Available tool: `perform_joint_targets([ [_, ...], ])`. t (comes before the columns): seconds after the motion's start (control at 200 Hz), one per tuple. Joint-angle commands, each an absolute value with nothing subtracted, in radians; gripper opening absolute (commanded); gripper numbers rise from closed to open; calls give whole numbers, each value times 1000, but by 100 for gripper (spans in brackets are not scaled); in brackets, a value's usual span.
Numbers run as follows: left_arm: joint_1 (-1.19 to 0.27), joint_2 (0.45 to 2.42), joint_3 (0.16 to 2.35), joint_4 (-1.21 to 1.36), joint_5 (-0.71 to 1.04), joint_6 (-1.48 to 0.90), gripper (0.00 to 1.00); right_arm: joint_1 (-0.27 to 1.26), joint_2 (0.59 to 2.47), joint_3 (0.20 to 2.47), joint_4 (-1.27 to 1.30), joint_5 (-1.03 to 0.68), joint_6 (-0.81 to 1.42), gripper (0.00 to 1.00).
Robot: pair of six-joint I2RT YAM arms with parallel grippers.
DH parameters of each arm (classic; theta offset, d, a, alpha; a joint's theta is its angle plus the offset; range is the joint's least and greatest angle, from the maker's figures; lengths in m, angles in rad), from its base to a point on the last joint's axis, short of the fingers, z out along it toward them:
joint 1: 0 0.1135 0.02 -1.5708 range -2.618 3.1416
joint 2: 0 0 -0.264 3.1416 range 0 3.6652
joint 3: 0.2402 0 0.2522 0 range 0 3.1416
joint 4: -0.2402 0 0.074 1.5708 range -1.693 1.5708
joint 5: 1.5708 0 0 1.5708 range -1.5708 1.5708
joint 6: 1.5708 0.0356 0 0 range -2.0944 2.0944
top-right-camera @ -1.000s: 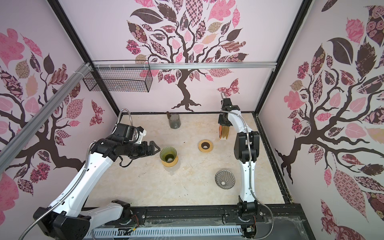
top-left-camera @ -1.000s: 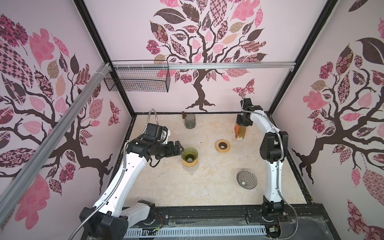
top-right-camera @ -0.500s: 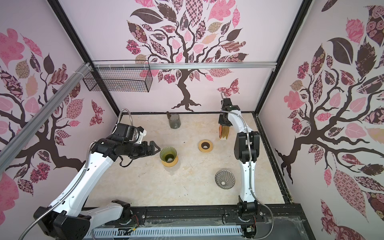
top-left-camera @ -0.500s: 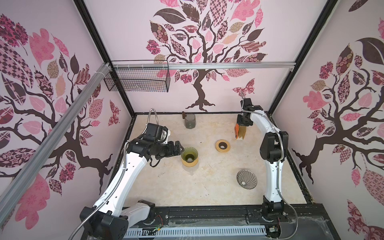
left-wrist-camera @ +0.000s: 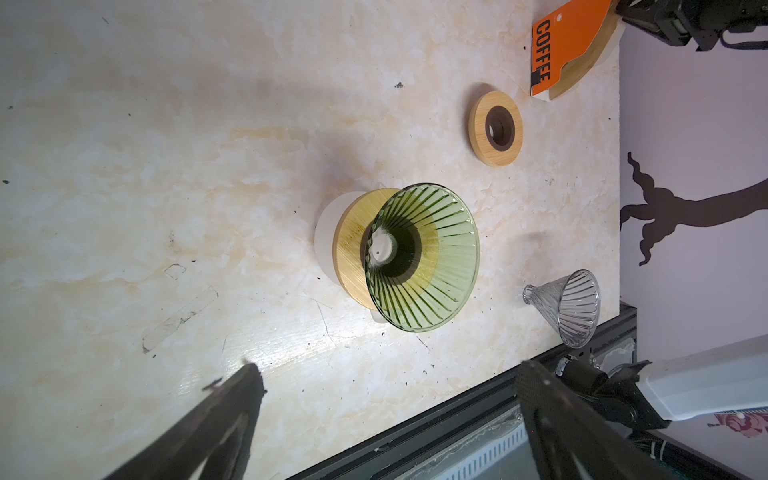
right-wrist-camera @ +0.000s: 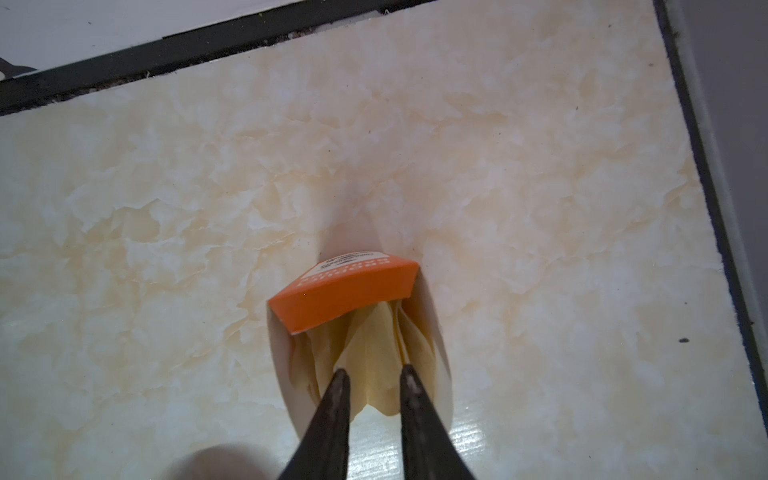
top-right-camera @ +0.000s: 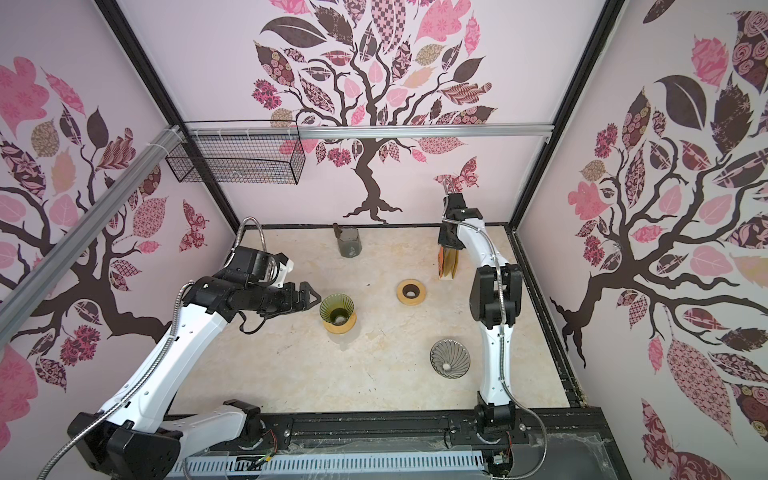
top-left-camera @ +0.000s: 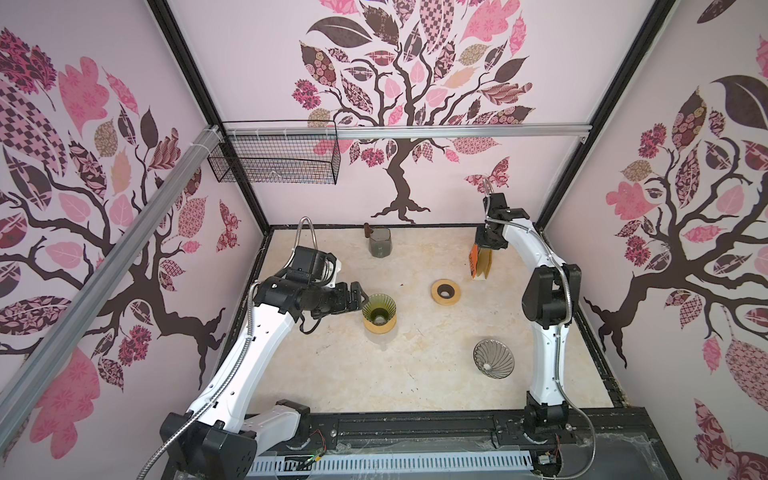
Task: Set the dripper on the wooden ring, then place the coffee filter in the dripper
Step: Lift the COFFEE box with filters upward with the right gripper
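Observation:
The green glass dripper (top-left-camera: pixel 379 309) (top-right-camera: pixel 336 309) (left-wrist-camera: pixel 424 257) stands on a wooden collar over a white cup, left of the table's middle. My left gripper (top-left-camera: pixel 360 294) (top-right-camera: pixel 313 297) (left-wrist-camera: pixel 388 368) hangs wide open just left of it, holding nothing. At the back right an orange coffee filter box (top-left-camera: pixel 482 264) (top-right-camera: pixel 448 264) (right-wrist-camera: pixel 345 291) stands upright with tan coffee filters (right-wrist-camera: pixel 370 353) fanning out of its top. My right gripper (top-left-camera: pixel 484 249) (top-right-camera: pixel 449 249) (right-wrist-camera: pixel 372 374) points down onto them. Its tips stand a little apart with a fold of filter between them.
A clear ribbed dripper (top-left-camera: pixel 493 358) (top-right-camera: pixel 450 358) (left-wrist-camera: pixel 577 305) sits at the front right beside the right arm. A wooden ring (top-left-camera: pixel 436 292) (top-right-camera: pixel 401 292) (left-wrist-camera: pixel 477 124) lies near the centre. A grey cup (top-left-camera: pixel 380 242) stands by the back wall, and a wire basket (top-left-camera: pixel 274 160) hangs up left.

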State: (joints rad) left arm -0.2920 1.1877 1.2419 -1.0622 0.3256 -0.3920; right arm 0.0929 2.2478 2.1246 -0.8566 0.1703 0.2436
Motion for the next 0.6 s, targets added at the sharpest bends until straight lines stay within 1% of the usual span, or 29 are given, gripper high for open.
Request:
perform_joint_targets([
  [0.0, -287, 1191, 1260, -1048, 334, -385, 98, 86, 2190, 2161, -878, 188, 239, 24],
  [0.325, -286, 1189, 1261, -1053, 329, -383, 98, 87, 2244, 2168, -882, 201, 225, 20],
  [0.545, -288, 1195, 1261, -1055, 330, -386, 98, 85, 2276, 2167, -881, 187, 221, 20],
  [0.595, -287, 1196, 1260, -1055, 331, -385, 98, 85, 2285, 2201, -884, 187, 222, 20],
])
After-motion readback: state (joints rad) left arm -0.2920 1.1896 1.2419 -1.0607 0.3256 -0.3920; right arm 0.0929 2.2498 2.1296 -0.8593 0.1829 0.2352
